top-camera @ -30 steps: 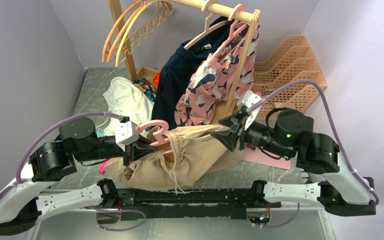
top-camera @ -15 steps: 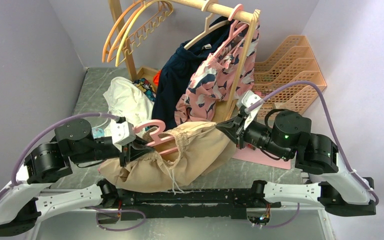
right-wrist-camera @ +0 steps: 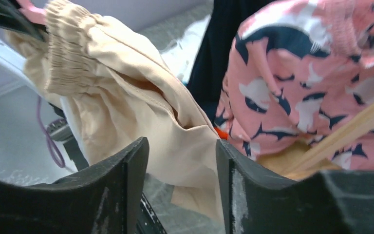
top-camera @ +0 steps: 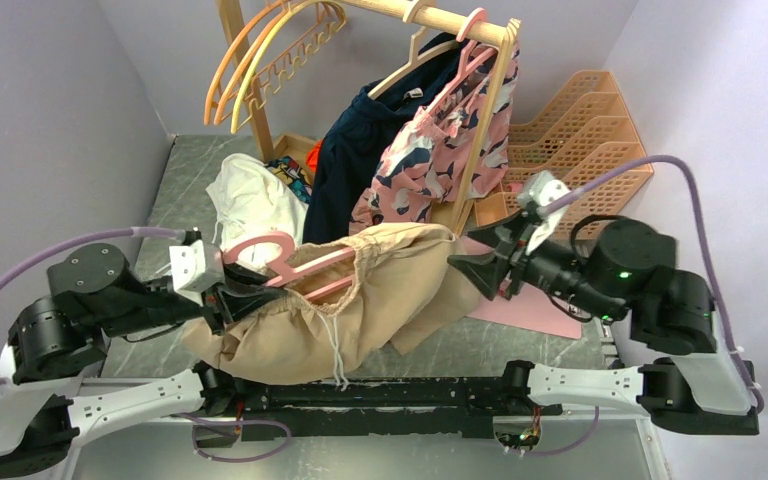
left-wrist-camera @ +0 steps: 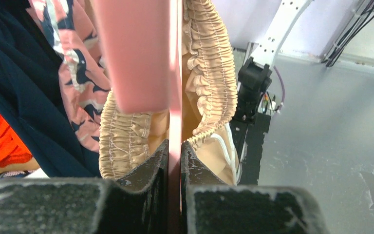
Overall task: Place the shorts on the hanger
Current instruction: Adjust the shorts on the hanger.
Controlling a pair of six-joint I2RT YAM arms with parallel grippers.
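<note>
Grey marbled tabletop [top-camera: 175, 170], lilac walls round it. Peach lattice trays [top-camera: 580, 140] sat stacked behind the R gripper [top-camera: 472, 272]; couldn't tell what was in them. Wooden rack [top-camera: 482, 150] stood beyond both grippers w/ a navy garment [top-camera: 360, 150] and a pink patterned garment [top-camera: 430, 160] hanging on it. Orange & yellow hangers [top-camera: 260, 60] hung at its far-left end. White cloth [top-camera: 255, 200] lay heaped just beyond the L gripper [top-camera: 222, 300].

L gripper was clenched on the pink hanger [top-camera: 300, 268], thin edge pinched tight btwn its fingers. Shorts [top-camera: 360, 300] were draped on that hanger, elastic waistband showing either side of it right ahead of L's fingertips. The rest hung down btwn the 2 grippers.

R gripper's jaws stood apart, grasping nothing, tips just beside the shorts' edge. Patterned garment hung close ahead of it.
</note>
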